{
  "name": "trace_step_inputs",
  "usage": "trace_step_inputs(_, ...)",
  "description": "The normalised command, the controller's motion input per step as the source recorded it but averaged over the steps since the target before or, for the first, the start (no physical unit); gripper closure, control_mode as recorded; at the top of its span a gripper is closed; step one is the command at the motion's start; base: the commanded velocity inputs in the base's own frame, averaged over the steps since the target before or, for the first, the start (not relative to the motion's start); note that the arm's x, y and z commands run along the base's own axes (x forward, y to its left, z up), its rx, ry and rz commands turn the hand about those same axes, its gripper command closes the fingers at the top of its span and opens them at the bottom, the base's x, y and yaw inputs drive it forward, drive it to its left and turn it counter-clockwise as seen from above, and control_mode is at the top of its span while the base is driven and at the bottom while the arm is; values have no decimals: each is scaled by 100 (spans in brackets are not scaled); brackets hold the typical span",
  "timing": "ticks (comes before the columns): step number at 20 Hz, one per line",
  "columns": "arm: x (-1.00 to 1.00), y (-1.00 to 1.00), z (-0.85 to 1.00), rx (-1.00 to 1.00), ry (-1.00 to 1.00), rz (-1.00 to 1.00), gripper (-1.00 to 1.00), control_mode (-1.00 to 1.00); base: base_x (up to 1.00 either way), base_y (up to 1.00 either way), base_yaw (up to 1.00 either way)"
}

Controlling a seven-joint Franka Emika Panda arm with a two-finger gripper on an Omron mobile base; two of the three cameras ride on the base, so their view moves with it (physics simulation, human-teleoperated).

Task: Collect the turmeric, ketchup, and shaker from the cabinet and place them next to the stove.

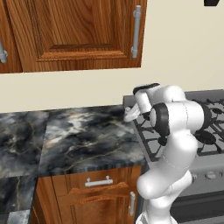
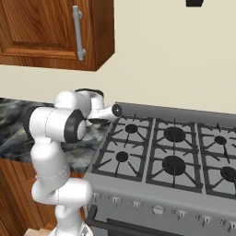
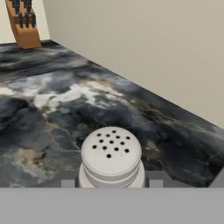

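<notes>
In the hand view the shaker (image 3: 111, 157), pale grey-white with a domed top full of holes, sits between my fingertips (image 3: 68, 183). My gripper (image 3: 111, 183) is shut on it, low over the dark marble counter (image 3: 65, 100). Whether its base touches the stone I cannot tell. In the left base view the gripper (image 1: 130, 114) hangs over the counter's right end, just left of the stove (image 1: 205, 131). From the right base view the white hand (image 2: 99, 110) is beside the stove (image 2: 175, 152) at its back left corner. The turmeric and ketchup are out of view.
A wooden knife block (image 3: 24, 24) stands far along the counter against the cream wall. Door-fronted wooden cupboards (image 1: 74, 35) with bar handles hang above the counter (image 1: 78, 140). Black grates cover the stove top, with knobs (image 2: 158, 210) along its front.
</notes>
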Motion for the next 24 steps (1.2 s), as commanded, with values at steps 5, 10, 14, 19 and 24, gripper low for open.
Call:
trace_step_inputs(5,35,2,-27,0,1,2,100,-100,0,0,0)
trace_step_inputs(10,30,4,-34,0,2,3,100,-100,0,0,0)
trace_step_inputs(14,26,2,-33,0,1,3,100,-100,0,0,0)
trace_step_inputs(19,27,4,-35,0,1,3,100,-100,0,0,0)
trace_step_inputs(24,24,6,-36,0,0,3,-100,-100,0,0,0)
